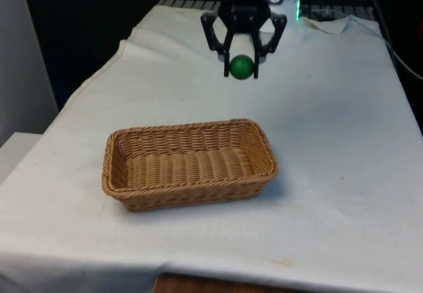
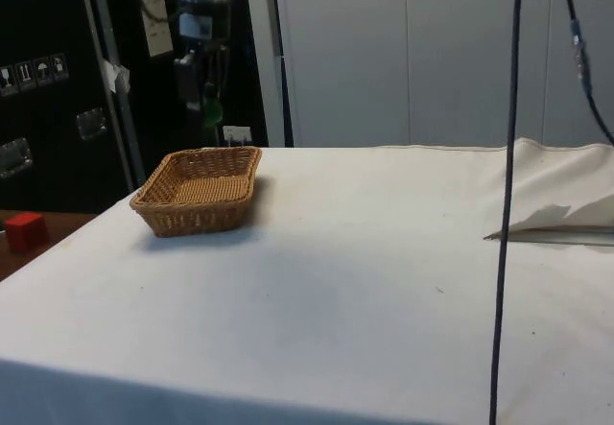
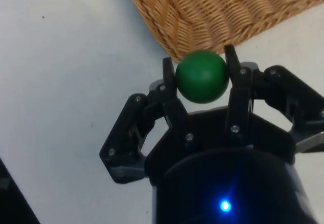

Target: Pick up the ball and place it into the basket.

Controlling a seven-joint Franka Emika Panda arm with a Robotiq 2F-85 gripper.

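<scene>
The small round green ball (image 1: 242, 67) sits clamped between the two fingertips of the black two-finger gripper (image 1: 242, 66), lifted clear of the white tablecloth (image 1: 330, 141) and hanging in the air above one end of the basket. In the wrist view the ball (image 3: 202, 77) is pinched on both sides by the black fingers (image 3: 168, 80), so the jaws are clenched on it, and the gripper (image 3: 202, 77) is placed over the basket, near its corner. The rectangular, light-brown woven wicker basket (image 1: 188, 188) rests flat on the cloth, slightly towards the front view's left of the gripper, with nothing visible inside it. In the side view the basket (image 2: 199, 216) stands at the table's far left area, and the green ball (image 2: 212, 111) shows as a small green patch above it against the dark cabinets. A small red block (image 2: 24, 230) lies on a brown surface beside the table, well apart from the basket, and a black cable (image 2: 507, 204) hangs down close to the side camera.
</scene>
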